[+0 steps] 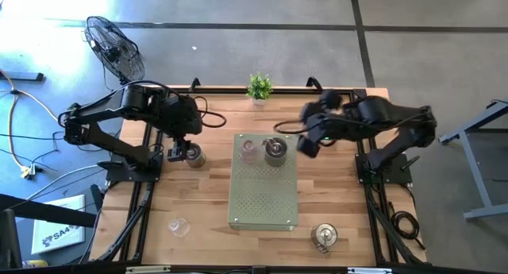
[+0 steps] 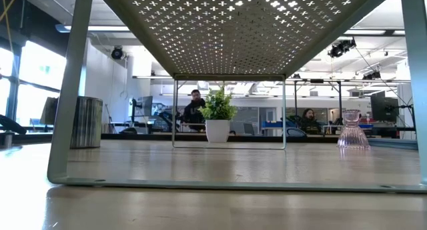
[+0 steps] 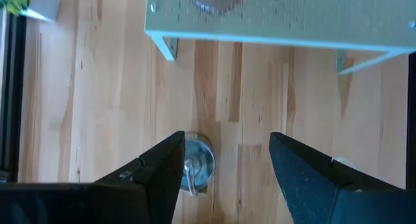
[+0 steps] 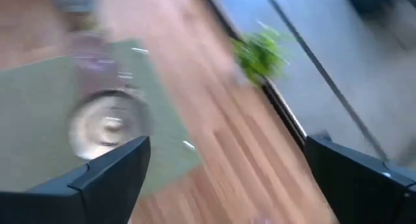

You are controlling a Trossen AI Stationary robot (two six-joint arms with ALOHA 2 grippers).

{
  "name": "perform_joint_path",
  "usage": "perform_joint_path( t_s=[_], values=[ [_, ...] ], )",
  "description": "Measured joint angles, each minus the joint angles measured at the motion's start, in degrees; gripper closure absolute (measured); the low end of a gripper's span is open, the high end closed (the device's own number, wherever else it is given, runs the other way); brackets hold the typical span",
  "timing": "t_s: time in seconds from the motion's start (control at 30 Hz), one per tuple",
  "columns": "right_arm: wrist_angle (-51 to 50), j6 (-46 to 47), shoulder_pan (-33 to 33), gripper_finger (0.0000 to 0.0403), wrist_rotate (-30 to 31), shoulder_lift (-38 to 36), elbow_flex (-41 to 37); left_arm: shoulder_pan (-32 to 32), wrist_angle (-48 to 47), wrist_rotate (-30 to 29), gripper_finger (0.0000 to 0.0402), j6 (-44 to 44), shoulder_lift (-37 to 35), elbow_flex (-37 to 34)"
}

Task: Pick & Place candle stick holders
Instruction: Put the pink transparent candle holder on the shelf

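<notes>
Placing underway: pink glass holder (image 1: 249, 150) and silver holder (image 1: 275, 149) sit on perforated stand (image 1: 263, 202), beside spread, empty right claw (image 1: 310, 140). Left claw (image 1: 182, 153), half-spread, hangs high above metal holder (image 3: 197, 165); clear holder (image 1: 178, 225) and another silver holder (image 1: 324, 236) remain on table (image 1: 206, 194).

Left gripper (image 1: 183, 152) raised well above the worktop, jaws parted, nothing clasped. Right gripper (image 1: 308, 140) raised, arm reaching inward, jaws spread wide and empty.
</notes>
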Motion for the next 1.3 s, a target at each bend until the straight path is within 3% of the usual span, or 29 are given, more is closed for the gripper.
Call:
perform_joint_path(
  t_s=[0.07,0.2,0.33,0.57,0.8,1.1,1.3],
  values=[
    [0.0,6.0,-0.1,0.0003,3.1,-1.9,-1.3,0.0,0.9,0.0,0.0181,0.0,0.0,0.0],
    [3.8,7.9,0.0,0.0003,4.1,-6.7,-7.4,0.0,2.9,0.0,0.0181,0.0,0.0,0.0],
    [0.5,20.2,-1.0,0.0003,5.3,-11.1,-16.0,0.0,3.9,0.0,0.0181,0.0,0.0,0.0],
    [1.6,28.4,-1.8,0.0003,7.1,-19.2,-31.6,0.0,6.1,0.0,0.0181,0.0,0.0,0.0],
    [4.3,31.2,-1.9,0.0003,9.4,-26.6,-44.2,0.0,6.0,0.0,0.0181,0.0,0.0,0.0],
    [11.0,41.1,-1.9,0.0003,6.7,-36.0,-58.7,0.0,5.9,0.0,0.0181,0.0,0.0,0.0],
    [16.0,42.6,-1.9,0.0003,10.9,-40.1,-67.0,0.0,5.9,0.0,0.0181,0.0,0.0,0.0]
  ],
)
